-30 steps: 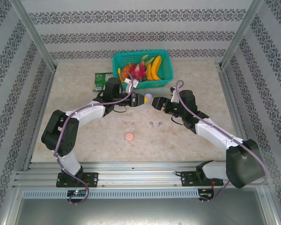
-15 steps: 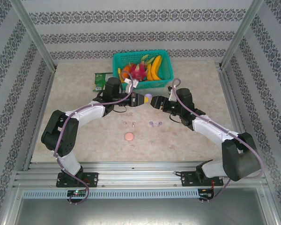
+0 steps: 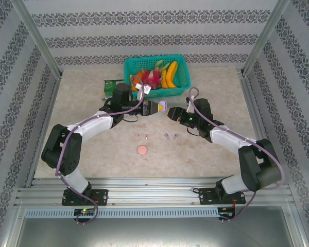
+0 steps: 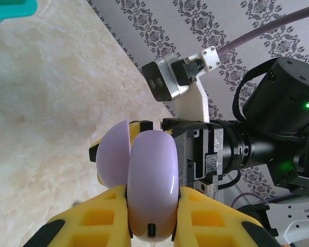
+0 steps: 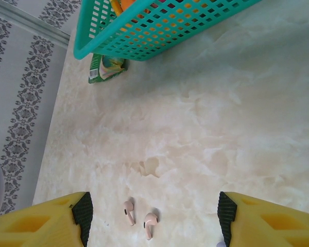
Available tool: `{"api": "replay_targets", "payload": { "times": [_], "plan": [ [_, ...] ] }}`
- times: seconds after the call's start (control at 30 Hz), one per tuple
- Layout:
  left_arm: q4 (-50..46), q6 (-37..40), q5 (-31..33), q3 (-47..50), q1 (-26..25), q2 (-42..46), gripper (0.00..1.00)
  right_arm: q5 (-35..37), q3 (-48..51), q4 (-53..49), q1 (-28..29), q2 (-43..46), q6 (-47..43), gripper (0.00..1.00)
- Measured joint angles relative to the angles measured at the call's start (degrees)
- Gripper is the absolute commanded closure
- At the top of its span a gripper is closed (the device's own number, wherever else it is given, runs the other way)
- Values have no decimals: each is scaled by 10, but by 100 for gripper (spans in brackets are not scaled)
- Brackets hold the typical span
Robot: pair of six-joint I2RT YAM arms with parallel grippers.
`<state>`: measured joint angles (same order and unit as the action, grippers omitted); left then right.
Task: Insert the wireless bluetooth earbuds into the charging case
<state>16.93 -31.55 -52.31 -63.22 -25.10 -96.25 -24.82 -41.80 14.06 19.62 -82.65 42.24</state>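
My left gripper [image 4: 153, 199] is shut on the lilac charging case [image 4: 152, 180], whose lid [image 4: 113, 157] stands apart on the left. From above, the case [image 3: 162, 105] hangs above the table in my left gripper [image 3: 155, 107], with my right gripper [image 3: 174, 114] just right of it. My right gripper [image 5: 154, 216] is open and holds nothing. Two pinkish earbuds [image 5: 127, 211] [image 5: 150, 224] lie on the table below it. In the top view the pinkish pair [image 3: 142, 136] and the lilac pair [image 3: 170, 136] lie side by side in front of both grippers.
A teal basket [image 3: 130, 69] of fruit stands at the back, with a green packet [image 3: 110, 88] left of it. A round pink case [image 3: 142, 150] lies nearer the front. The basket's wall [image 5: 159, 25] and the packet [image 5: 108, 67] lie ahead of my right gripper.
My right arm's elbow has swung inward while its gripper stayed beside the lilac case, its jaws a little narrower. My left gripper kept its hold on the case.
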Motion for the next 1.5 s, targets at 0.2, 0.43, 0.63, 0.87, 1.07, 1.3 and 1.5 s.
{"api": "replay_targets", "payload": {
  "times": [0.2,0.43,0.63,0.87,1.07,1.3,1.5],
  "plan": [
    [0,-1,0,0,0,0,100,-8,29,9,-4,45,27,35],
    [6,-10,-7,0,0,0,100,-36,38,31,-4,100,55,46],
    [28,-30,-15,0,0,0,100,-56,32,45,-4,87,65,50],
    [47,-45,-17,0,0,-2,100,-62,22,58,-4,78,72,51],
    [50,-49,-17,0,0,-8,100,-64,22,60,-3,77,74,52],
    [50,-49,-17,0,0,-10,100,-66,21,62,-3,75,74,53],
    [50,-49,-17,0,0,-15,100,-68,21,64,-3,75,74,54]
  ]
}}
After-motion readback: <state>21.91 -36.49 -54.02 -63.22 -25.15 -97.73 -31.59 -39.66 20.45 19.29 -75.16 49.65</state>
